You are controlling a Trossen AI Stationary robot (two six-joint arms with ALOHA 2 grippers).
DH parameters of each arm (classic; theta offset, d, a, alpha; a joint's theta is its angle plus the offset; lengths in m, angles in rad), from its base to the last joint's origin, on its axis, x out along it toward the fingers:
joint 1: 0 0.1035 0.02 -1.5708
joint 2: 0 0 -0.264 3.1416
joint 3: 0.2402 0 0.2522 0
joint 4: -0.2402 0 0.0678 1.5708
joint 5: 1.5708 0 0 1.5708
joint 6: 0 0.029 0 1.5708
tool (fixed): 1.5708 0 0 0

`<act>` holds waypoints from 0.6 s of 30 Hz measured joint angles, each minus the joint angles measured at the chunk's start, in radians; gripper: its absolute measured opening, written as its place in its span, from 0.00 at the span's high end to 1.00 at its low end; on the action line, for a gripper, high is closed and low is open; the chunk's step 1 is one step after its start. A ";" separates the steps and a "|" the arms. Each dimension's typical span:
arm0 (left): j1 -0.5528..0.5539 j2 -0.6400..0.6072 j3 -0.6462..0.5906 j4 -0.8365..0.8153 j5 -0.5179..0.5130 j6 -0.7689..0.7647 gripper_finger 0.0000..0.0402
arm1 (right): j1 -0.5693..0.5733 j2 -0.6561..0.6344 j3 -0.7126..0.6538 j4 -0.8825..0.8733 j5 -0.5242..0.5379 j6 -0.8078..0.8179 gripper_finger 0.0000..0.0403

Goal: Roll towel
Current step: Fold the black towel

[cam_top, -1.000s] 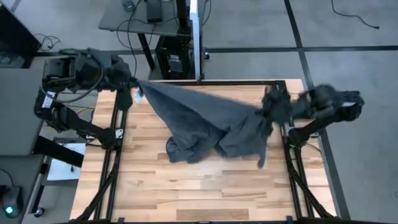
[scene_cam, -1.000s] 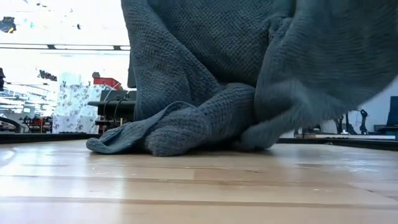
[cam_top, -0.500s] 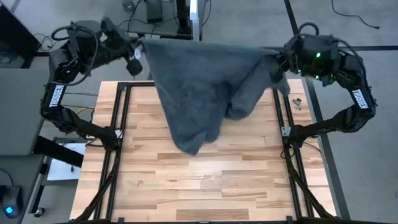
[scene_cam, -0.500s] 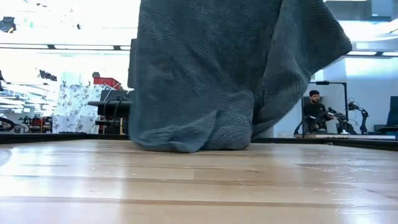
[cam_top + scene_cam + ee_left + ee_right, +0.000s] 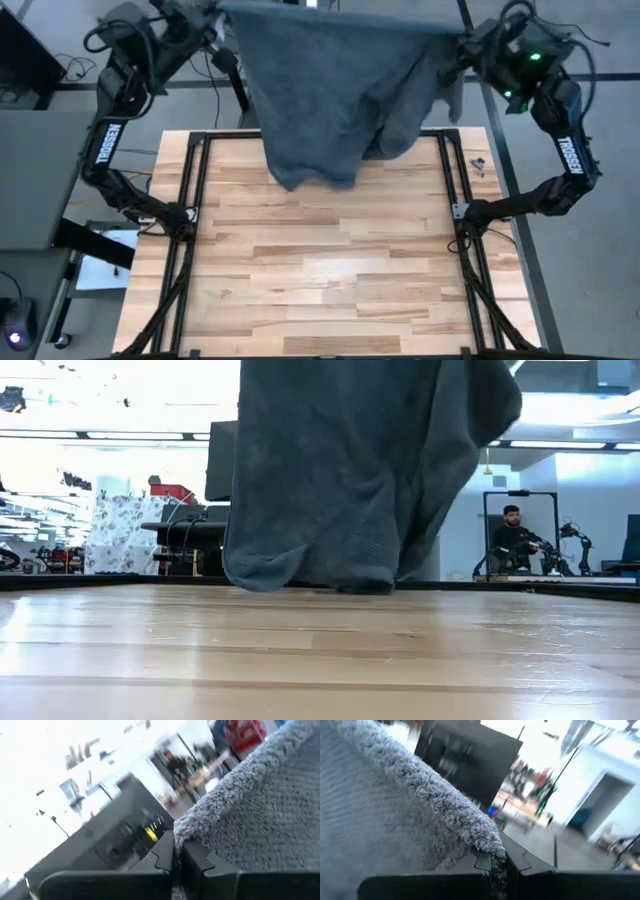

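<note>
The dark grey towel [image 5: 335, 85] hangs as a broad sheet between my two grippers, high over the table's far edge. My left gripper [image 5: 214, 14] is shut on its upper left corner and my right gripper [image 5: 457, 45] on its upper right corner. The top edge runs nearly straight between them. In the low view the towel [image 5: 350, 470] fills the middle, and its bunched lower end [image 5: 300, 575] hangs at about the height of the tabletop; whether it touches the wood I cannot tell. My left gripper pinches the towel's upper left corner [image 5: 183, 829] between its two shut fingers, coming at it about level from the table's left. The cloth hangs below and stretches away toward the other gripper. My right gripper pinches the towel's upper right corner [image 5: 491, 846] between its two shut fingers, about level, from the table's right. The fluffy hem runs away from the fingers, and a short flap [image 5: 455, 95] droops beside the hold.
The wooden tabletop [image 5: 330, 270] lies bare in front of the towel, framed by black rails [image 5: 185, 250]. A small dark object [image 5: 480, 163] sits by the right rail. A desk with cables [image 5: 240, 25] stands behind the table, and a person [image 5: 510, 535] sits far off in the room.
Both grippers have risen, drawn back toward the table's far edge and tipped up from pointing downward to about level, staying shut on the corners. The towel, bunched on the table before, has been lifted and spread out; its lower end has come up off the middle of the table.
</note>
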 joint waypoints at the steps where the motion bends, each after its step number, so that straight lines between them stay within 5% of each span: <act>1: 0.000 0.000 0.020 -0.034 0.002 0.018 1.00 | 0.000 0.000 0.012 -0.020 -0.004 -0.019 1.00; 10: -0.043 -0.019 0.121 -0.499 -0.012 0.012 1.00 | 0.101 -0.004 0.083 -0.387 -0.145 0.120 1.00; 18: -0.299 -0.068 0.118 -0.955 0.002 -0.386 1.00 | 0.506 -0.006 -0.039 -0.705 -0.209 0.476 1.00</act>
